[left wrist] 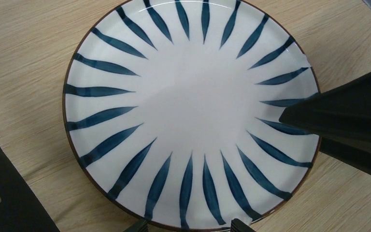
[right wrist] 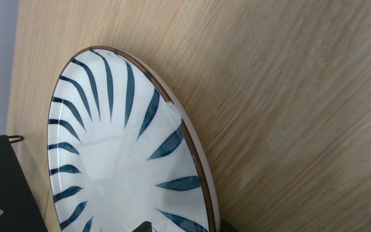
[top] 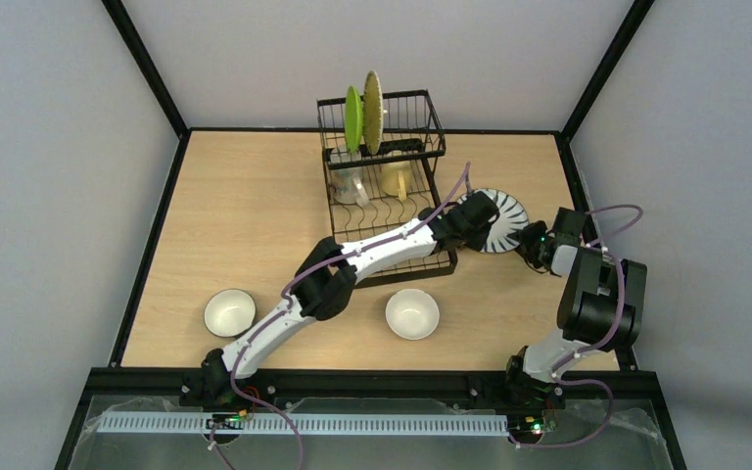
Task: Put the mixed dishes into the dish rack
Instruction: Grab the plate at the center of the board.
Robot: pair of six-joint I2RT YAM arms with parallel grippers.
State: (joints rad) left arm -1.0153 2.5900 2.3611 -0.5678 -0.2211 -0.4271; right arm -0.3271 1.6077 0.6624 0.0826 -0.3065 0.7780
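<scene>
The blue-striped white plate (top: 497,221) lies on the table just right of the dish rack (top: 384,186). My left gripper (top: 470,217) hovers over the plate's left side, jaws open, with the plate face-on below it (left wrist: 188,111). My right gripper (top: 532,241) is shut on the plate's right rim (right wrist: 193,145), one finger (left wrist: 338,113) on the face and one outside. The green plate (top: 353,118) and woven bamboo plate (top: 372,111) stand in the raised basket. The clear tumbler (top: 350,185) and pale yellow mug (top: 395,176) sit on the lower tray. Two white-inside bowls (top: 229,311) (top: 412,313) rest near the front.
The left arm (top: 372,255) stretches diagonally over the rack's front right corner. The rack's black base shows at the lower left of both wrist views (left wrist: 5,193) (right wrist: 5,183). Black frame rails (top: 573,186) border the table at the right.
</scene>
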